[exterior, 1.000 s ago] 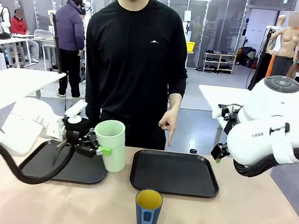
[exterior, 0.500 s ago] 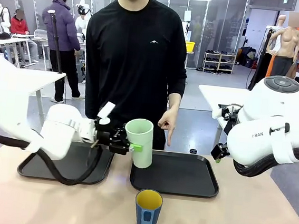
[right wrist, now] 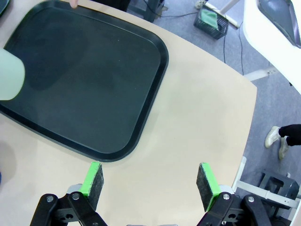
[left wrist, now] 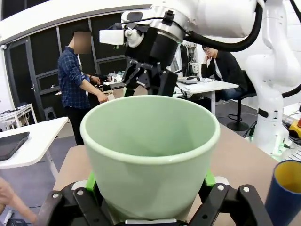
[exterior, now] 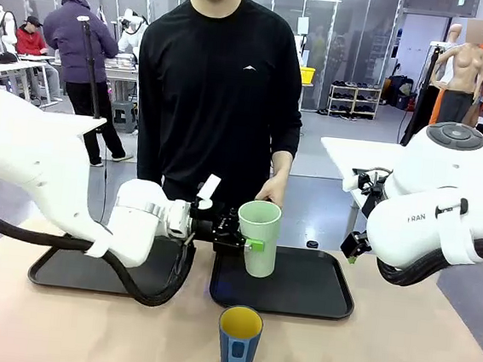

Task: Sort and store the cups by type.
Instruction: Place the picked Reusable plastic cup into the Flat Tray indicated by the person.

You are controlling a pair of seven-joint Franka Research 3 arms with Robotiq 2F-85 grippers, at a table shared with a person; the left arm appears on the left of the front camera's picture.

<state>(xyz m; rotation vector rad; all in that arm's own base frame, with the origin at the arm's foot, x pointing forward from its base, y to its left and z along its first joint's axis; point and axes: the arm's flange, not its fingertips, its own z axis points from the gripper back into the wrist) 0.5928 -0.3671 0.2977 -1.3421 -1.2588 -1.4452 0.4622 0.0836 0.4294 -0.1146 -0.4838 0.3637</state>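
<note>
My left fingers (exterior: 251,243) stay clamped on the mint-green tumbler (exterior: 262,227). In the last second I carried it upright from over the left tray (exterior: 57,273) to the right tray (exterior: 308,288). It is now at that tray's 9 o'clock side, so set-down looks close; I cannot tell if it is touching yet. The blue mug (exterior: 239,342) waits on the desk (exterior: 413,352) at the tumbler's 6 o'clock, well apart. The tray is bare toward 3 o'clock, and the person's hand (exterior: 272,189) hovers near its 12 o'clock rim. My right fingers (right wrist: 150,181) are wide apart and empty, above the desk beside that tray's corner.
</note>
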